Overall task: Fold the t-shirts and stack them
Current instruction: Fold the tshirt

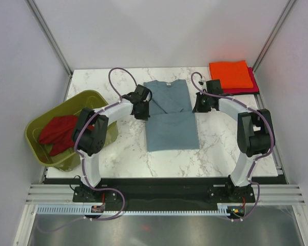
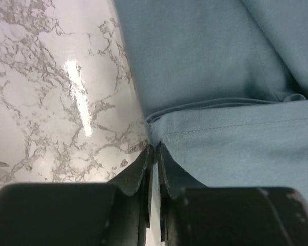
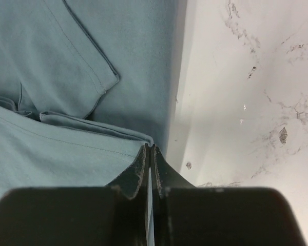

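While flat, t-shirt (image 1: 170, 120) near-to-far (collar far)

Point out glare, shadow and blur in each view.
Left wrist: a bright glare streak on the marble table; the left gripper is dark and soft. Right wrist: the blue-grey t-shirt shades the marble along its edge. Top external: even light, sharp.

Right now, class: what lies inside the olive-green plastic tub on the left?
A crumpled dark red cloth shirt lies in the olive-green plastic tub. The left arm's elbow covers the tub's right part, and anything beneath the shirt is hidden.
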You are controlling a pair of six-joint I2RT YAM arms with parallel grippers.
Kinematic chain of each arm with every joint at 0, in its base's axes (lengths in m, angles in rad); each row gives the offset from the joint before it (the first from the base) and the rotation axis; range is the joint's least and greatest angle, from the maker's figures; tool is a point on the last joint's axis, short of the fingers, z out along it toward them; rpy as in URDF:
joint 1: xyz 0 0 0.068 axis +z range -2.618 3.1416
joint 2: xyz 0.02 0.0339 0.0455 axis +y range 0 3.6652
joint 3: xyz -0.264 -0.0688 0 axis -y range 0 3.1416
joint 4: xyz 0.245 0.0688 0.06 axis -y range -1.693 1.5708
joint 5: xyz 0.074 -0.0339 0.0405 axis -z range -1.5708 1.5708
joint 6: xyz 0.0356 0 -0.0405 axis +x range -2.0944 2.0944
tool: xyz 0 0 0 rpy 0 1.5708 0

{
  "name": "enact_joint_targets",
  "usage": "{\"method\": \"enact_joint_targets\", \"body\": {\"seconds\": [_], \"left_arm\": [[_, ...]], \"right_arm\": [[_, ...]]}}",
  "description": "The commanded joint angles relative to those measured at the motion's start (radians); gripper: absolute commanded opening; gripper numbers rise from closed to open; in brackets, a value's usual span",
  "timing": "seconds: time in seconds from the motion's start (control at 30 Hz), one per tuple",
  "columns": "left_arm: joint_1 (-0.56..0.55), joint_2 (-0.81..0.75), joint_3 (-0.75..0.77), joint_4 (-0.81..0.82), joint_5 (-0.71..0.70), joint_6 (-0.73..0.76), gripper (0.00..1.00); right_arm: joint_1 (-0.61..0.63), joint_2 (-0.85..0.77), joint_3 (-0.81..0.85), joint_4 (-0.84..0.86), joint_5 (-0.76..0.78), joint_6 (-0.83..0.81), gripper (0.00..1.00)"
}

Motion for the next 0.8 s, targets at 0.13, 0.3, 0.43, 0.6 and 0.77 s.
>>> {"method": "enact_joint_targets", "body": {"seconds": [0.13, 0.3, 0.43, 0.6, 0.77], "left_arm": [[0.0, 0.029, 0.07, -0.033, -0.062, 0.008, 0.35], [-0.005, -0.079, 0.113, -0.165, -0.127, 0.018, 0.4], [-0.069, -0.249, 0.025, -0.187, -0.047, 0.018, 0.45], [-0.122, -0.426, -0.18, -0.164, 0.108, -0.092, 0.48], [-0.145, -0.625, -0.434, -0.037, 0.197, -0.237, 0.55]], "right_arm": [[0.0, 0.038, 0.039, 0.04, 0.033, 0.004, 0.22], [0.0, -0.004, 0.095, -0.084, 0.072, 0.091, 0.4], [0.009, -0.078, 0.044, -0.195, 0.117, 0.285, 0.47], [0.021, -0.282, -0.16, -0.266, 0.179, 0.467, 0.5], [0.029, -0.475, -0.376, -0.284, 0.162, 0.634, 0.51]]}}
